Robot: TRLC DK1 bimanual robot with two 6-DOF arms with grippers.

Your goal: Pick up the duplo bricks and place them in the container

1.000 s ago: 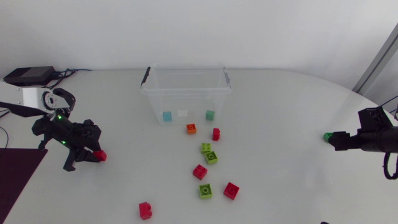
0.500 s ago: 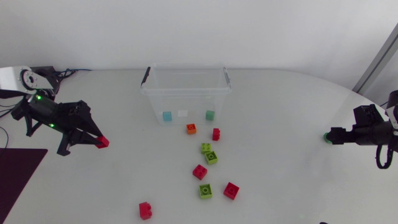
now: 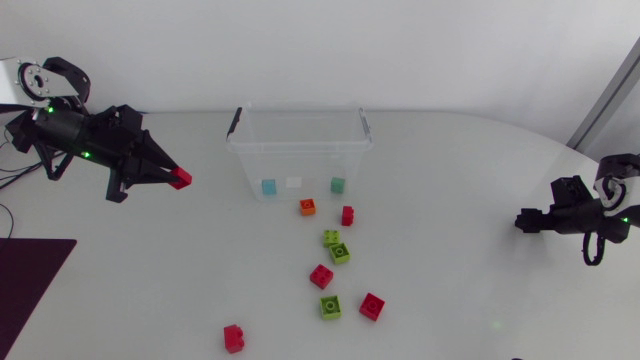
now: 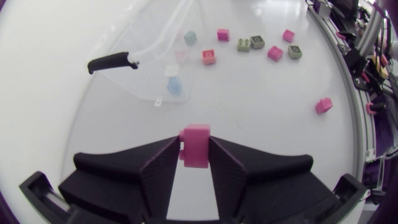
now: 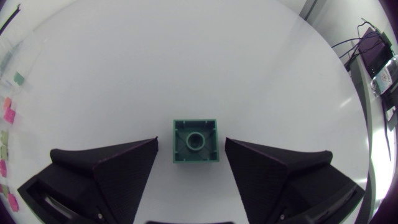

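Currently the left jaws are pinching a red brick [image 4: 196,146]. Both fingers [image 4: 163,171] press on its opposite side faces, and the brick stands out past the fingertips. Its longer side runs in line with the fingers and points straight ahead of the jaws. Its studs show on its left side. The left arm [image 3: 80,140] carries the brick above the desk [image 3: 480,300].

The container [image 3: 300,150] is clear-walled with a black handle [image 4: 112,62] at its short end. It stands on the desk ahead of the left jaws, slightly off to one side and well apart from them. Its long axis runs along the line between the two arms. Inside, a light blue brick [image 3: 268,186], a white brick [image 3: 294,183] and a teal brick [image 3: 338,184] lie in a row along one long wall.

Eight loose bricks lie on the desk to the right of the container as seen from the left jaws: one orange brick [image 3: 308,207], three lime bricks [image 3: 340,253] and four red ones [image 3: 372,306].

The right jaws, on the right arm [image 3: 590,215], are spread. A green brick [image 5: 196,142] lies on the desk between them and touches neither finger, with a gap on each side. It is square in outline, and its hollow face with a round centre tube is turned toward the wrist camera.

Any print on the bricks or container is too small to read.
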